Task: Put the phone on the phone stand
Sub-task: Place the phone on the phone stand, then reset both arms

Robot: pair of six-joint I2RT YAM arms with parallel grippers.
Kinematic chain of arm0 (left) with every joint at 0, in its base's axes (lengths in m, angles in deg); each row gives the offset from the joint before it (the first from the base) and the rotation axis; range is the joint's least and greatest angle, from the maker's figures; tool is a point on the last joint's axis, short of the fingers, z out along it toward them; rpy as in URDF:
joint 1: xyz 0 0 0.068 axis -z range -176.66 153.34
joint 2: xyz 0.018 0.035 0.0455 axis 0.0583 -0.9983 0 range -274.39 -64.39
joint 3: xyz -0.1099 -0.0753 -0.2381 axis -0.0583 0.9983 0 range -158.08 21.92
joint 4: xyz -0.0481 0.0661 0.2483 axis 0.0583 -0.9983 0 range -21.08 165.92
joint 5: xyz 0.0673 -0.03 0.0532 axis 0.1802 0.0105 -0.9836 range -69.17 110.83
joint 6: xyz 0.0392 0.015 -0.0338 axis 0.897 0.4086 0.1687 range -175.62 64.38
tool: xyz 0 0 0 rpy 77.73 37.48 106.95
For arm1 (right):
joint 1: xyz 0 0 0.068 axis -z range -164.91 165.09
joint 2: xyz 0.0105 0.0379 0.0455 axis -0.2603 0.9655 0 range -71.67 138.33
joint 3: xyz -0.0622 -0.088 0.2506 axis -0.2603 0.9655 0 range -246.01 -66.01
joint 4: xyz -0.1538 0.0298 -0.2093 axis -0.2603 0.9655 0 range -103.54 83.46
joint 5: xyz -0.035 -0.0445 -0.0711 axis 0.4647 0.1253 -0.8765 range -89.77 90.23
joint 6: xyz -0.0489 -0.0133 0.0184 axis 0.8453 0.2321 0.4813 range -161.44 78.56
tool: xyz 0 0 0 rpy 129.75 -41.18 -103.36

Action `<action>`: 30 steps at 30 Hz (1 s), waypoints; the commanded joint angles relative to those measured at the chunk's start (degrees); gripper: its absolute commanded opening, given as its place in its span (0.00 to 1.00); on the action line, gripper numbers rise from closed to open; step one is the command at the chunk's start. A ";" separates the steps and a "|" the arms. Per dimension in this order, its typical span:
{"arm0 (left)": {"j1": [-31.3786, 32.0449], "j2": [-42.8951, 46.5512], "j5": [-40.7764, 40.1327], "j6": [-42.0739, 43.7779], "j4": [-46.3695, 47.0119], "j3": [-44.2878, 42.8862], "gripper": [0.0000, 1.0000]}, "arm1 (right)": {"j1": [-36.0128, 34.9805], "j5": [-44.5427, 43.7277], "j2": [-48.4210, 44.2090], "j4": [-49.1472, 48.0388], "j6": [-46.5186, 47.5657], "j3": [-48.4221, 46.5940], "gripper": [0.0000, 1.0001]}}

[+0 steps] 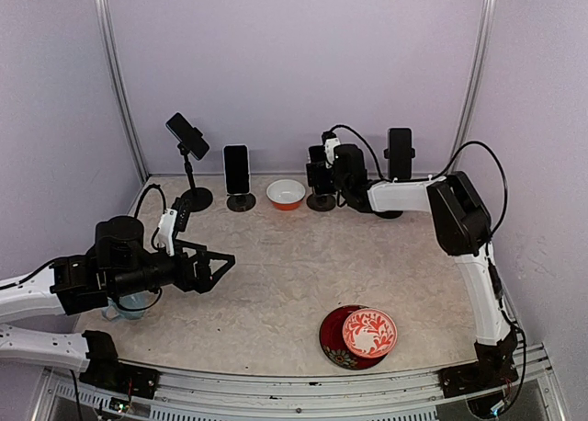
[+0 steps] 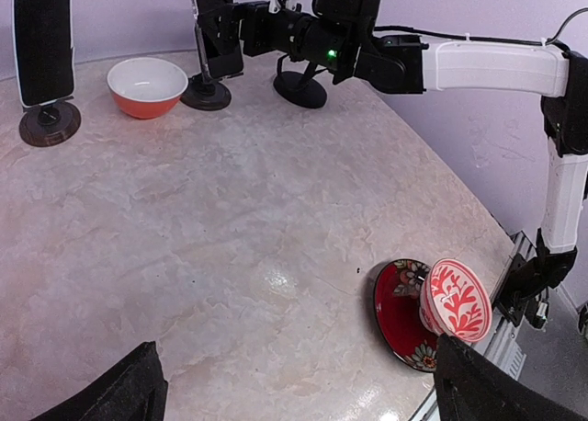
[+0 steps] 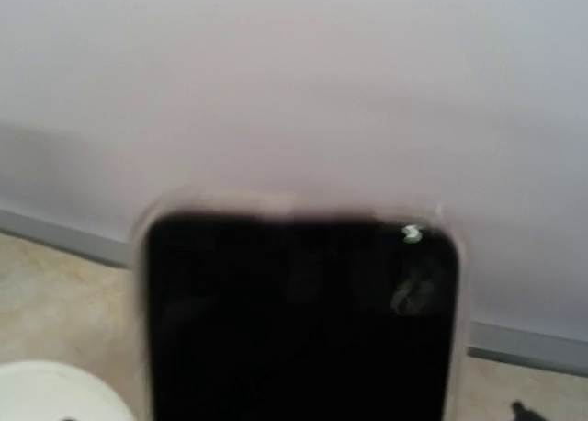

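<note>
The phone [image 3: 294, 320] sits upright on the far phone stand [image 1: 321, 201]. The right gripper [image 1: 319, 168] is at it, but it is open, not clasping. This looks like the release step; next comes a straight, clean retreat. The left gripper [image 1: 219, 263] is wide open and empty.

White-and-black arms [image 1: 404, 196], looping black cables [image 1: 480, 143]

A black smartphone with a pale, rounded-corner rim [image 3: 299, 320] fills the lower middle of the frame, upright, screen toward the camera and out of focus. A small bright glint sits near its upper right corner. Behind it rises a plain lilac wall [image 3: 294, 81], with a grey strip [image 3: 64, 239] along its foot. The beige mottled surface [image 3: 55, 301] shows at lower left, where a white rounded object [image 3: 55, 393] is cut off by the frame's edge.
</note>
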 commanded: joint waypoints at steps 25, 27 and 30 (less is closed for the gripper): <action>0.83 2.28 -4.29 4.94 1.02 -0.94 0.99 | -11.12 -3.96 -35.83 25.59 -6.82 23.86 1.00; 0.78 2.87 -7.54 6.72 -1.83 -2.43 0.99 | -15.20 -6.22 -38.57 28.91 -6.35 25.43 1.00; 0.74 3.15 -12.09 9.33 -6.95 -6.53 0.99 | -20.16 -7.22 -43.26 34.35 -8.08 29.00 1.00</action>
